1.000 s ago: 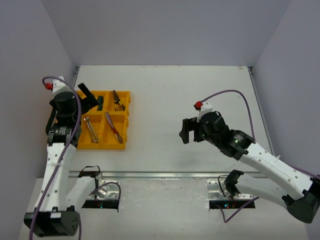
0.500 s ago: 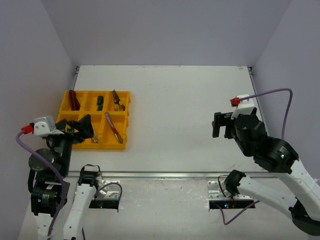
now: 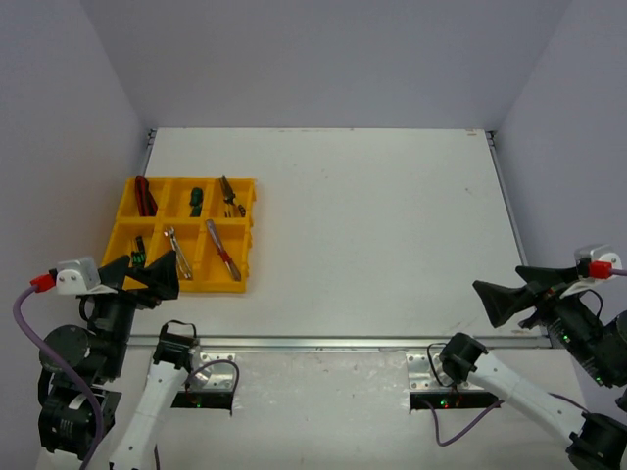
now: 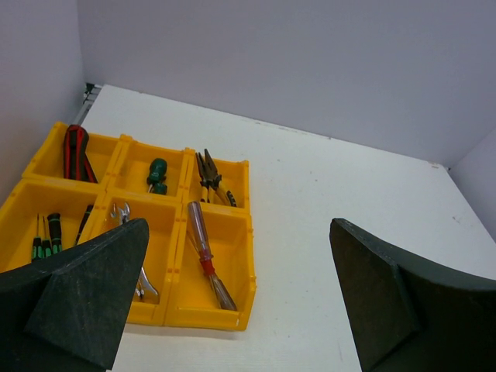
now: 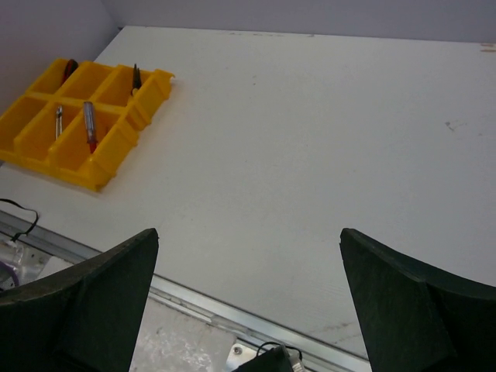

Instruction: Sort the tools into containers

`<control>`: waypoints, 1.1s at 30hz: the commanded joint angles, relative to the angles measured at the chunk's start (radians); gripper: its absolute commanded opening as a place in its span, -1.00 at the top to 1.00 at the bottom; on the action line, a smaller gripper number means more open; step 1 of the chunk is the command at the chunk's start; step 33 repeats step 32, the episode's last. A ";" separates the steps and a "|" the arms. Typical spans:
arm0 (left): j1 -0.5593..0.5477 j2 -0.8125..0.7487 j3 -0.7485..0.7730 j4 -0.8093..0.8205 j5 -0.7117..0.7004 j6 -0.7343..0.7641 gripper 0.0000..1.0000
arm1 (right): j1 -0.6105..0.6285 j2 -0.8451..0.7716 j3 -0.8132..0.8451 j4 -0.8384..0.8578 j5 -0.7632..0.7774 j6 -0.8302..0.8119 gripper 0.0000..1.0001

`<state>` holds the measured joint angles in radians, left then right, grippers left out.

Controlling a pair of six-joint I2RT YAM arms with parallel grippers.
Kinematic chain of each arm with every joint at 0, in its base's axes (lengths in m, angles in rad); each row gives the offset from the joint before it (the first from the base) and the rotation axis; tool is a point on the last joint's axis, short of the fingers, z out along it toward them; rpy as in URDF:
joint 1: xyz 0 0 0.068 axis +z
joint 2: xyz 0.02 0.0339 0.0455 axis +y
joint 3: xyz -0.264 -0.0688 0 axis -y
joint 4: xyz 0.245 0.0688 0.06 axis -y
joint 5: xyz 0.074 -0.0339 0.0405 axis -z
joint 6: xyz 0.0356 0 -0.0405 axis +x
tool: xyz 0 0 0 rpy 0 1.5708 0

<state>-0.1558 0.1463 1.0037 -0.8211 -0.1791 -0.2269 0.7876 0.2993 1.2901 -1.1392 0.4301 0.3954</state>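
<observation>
The yellow tray (image 3: 180, 289) lies at the table's left with tools in all six compartments. Back row: red-black pliers (image 3: 144, 196), a green screwdriver (image 3: 196, 202), yellow-handled pliers (image 3: 231, 197). Front row: thin screwdrivers (image 3: 137, 252), silver wrenches (image 3: 177, 254), a red-handled tool (image 3: 223, 251). My left gripper (image 3: 147, 273) is open and empty, raised just near of the tray's front edge. Its wrist view shows the tray (image 4: 208, 321) and the gripper (image 4: 239, 232). My right gripper (image 3: 498, 281) is open and empty at the near right; in its wrist view the gripper (image 5: 249, 232) faces the bare table.
A metal rail (image 3: 333, 342) runs along the table's near edge, with cables and arm mounts below it. Grey walls close off the left, back and right. The tray shows far off in the right wrist view (image 5: 99, 177).
Both arms have pulled back toward the near edge. The left gripper left the tray's back-left area. The right gripper swung from mid-table to the near right.
</observation>
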 commanded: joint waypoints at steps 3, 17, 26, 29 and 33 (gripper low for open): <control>-0.004 -0.010 -0.029 0.005 0.013 -0.038 -1.00 | -0.005 0.060 -0.003 -0.113 0.072 0.007 -0.98; -0.004 -0.009 -0.040 -0.018 0.002 -0.055 -1.00 | -0.005 0.097 -0.189 0.046 0.319 -0.024 -0.98; -0.004 -0.021 -0.042 -0.030 -0.019 -0.066 -1.00 | -0.004 0.090 -0.241 0.073 0.340 -0.041 -0.98; -0.004 -0.018 -0.042 -0.029 -0.019 -0.066 -1.00 | -0.005 0.090 -0.256 0.085 0.349 -0.040 -0.98; -0.004 -0.011 -0.043 -0.027 -0.019 -0.066 -1.00 | -0.005 0.090 -0.270 0.102 0.360 -0.036 -0.98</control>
